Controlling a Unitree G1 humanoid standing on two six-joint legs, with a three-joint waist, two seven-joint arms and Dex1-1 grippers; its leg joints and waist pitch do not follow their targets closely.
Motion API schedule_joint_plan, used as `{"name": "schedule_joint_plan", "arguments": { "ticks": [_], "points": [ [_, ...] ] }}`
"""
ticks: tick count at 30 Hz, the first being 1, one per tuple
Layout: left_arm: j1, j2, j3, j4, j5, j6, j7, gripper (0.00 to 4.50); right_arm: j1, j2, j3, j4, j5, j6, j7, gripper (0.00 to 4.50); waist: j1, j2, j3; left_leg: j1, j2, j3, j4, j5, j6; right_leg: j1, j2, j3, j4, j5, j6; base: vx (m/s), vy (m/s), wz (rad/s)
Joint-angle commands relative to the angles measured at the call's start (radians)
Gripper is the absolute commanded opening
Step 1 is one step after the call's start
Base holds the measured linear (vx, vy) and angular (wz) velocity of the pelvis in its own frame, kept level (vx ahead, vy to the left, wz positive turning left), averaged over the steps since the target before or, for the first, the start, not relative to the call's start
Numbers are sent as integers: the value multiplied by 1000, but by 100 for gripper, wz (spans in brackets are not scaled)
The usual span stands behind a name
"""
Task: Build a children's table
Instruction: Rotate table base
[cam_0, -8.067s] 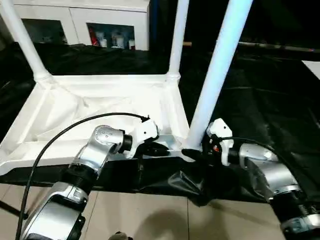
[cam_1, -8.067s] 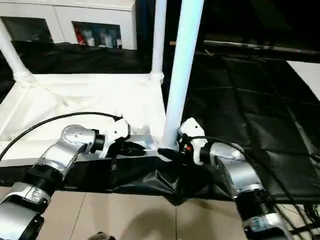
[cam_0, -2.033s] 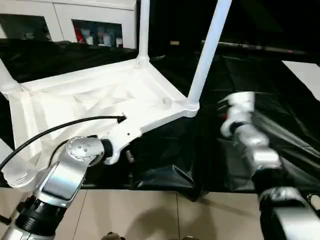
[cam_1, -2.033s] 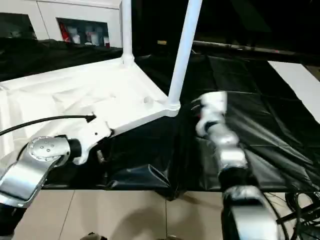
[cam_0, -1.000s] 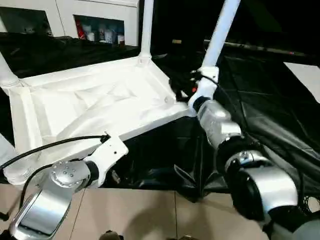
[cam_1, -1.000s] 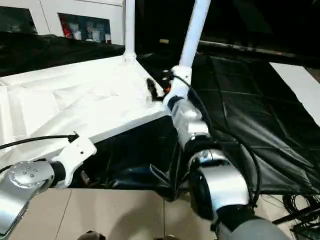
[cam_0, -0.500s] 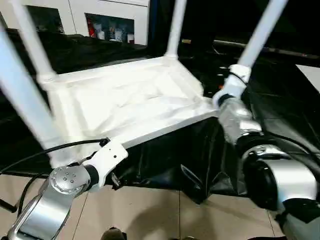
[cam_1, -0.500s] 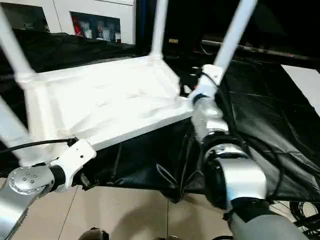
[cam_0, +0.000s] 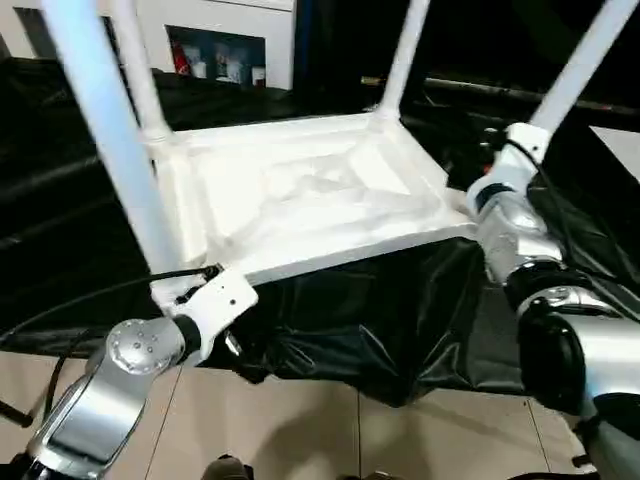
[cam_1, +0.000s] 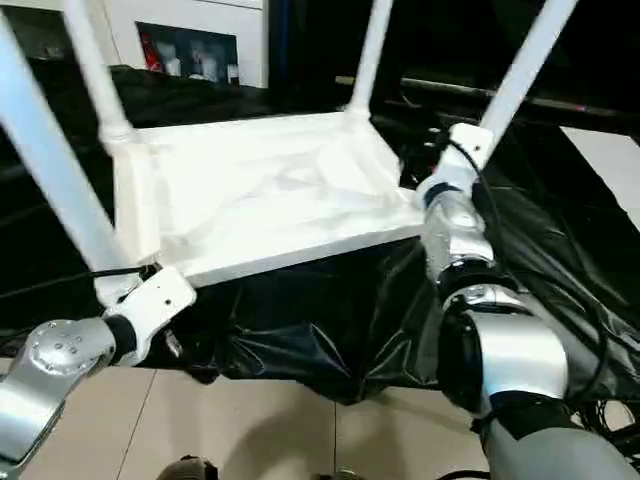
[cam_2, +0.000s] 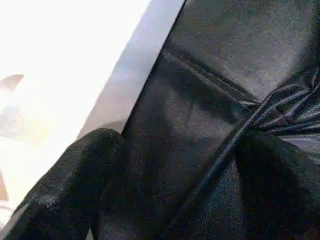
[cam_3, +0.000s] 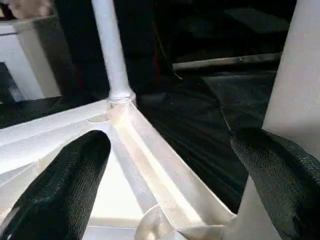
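The white table top (cam_0: 310, 190) lies upside down on black cloth, ribbed underside up. White tube legs stand in its corner sockets: a near-left leg (cam_0: 105, 130), a far-left leg (cam_0: 140, 75), a far-right leg (cam_0: 402, 55) and a near-right leg (cam_0: 585, 60). My left gripper (cam_2: 175, 200) is open, low at the top's front edge (cam_2: 120, 90), over the hanging cloth. My right gripper (cam_3: 167, 200) is open at the near-right corner, its fingers (cam_3: 55, 190) spread either side of that corner, beside the leg (cam_3: 300, 75).
Black cloth (cam_0: 400, 320) covers the work surface and hangs over its front edge. Tiled floor (cam_0: 330, 440) lies below. A white glass-door cabinet (cam_0: 220, 40) stands at the back left. Cables (cam_1: 610, 410) lie low at the right.
The table top has turned, bringing the near-left leg into the picture. My right arm, drawn back two seconds ago, has reached to the near-right corner. My left gripper has dropped below the front edge.
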Motion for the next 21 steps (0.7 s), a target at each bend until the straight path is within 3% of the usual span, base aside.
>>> {"name": "schedule_joint_plan", "arguments": {
  "ticks": [1,4,6,7,8,11,14,18,21],
  "points": [
    [27,-12,41,-13,-54,-32,-30,450,16,-12,1,-28,-12,-19,71,448,-6,13,-70,16,13,2,-62,-219,-14,45,-54,32,-63,-141,-172,0,0,0],
    [122,25,111,-103,-204,-82,-187,450,63,12,71,-68,-49,-36,224,448,-8,10,-73,9,15,-1,-63,-189,-4,51,-59,32,-58,-114,-186,0,0,0],
    [195,65,176,-152,-296,-71,-287,450,120,25,100,-118,-56,-38,272,448,-14,16,-75,21,16,2,-62,-200,5,43,-49,33,-57,-93,-204,0,0,0],
    [221,80,222,-158,-329,-72,-319,450,162,31,117,-156,-59,-43,285,448,-15,20,-73,21,17,3,-62,-210,6,42,-51,35,-59,-95,-208,0,0,0],
    [227,84,236,-158,-337,-73,-327,450,175,33,121,-168,-60,-45,288,448,-14,24,-72,20,16,2,-64,-213,4,45,-52,35,-60,-101,-208,0,0,0],
    [251,104,364,-125,-390,-102,-362,450,296,55,147,-296,-50,-32,292,448,-11,29,-71,34,19,3,-68,-280,-14,39,-46,36,-70,-162,-194,0,0,0],
    [253,105,445,-107,-424,-111,-370,450,382,68,157,-385,-46,14,289,448,-7,28,-66,35,19,-1,-75,-319,-29,38,-47,38,-76,-223,-172,0,0,0],
    [289,164,557,-83,-474,-79,-398,450,518,68,187,-517,-101,98,246,448,-11,23,-61,38,18,-7,-81,-403,-52,30,-50,40,-89,-363,-129,0,0,0],
    [335,206,601,-68,-485,-61,-426,450,563,71,185,-561,-109,130,203,448,-13,25,-61,40,17,-10,-82,-422,-53,25,-52,42,-92,-405,-113,0,0,0]
  ]
}}
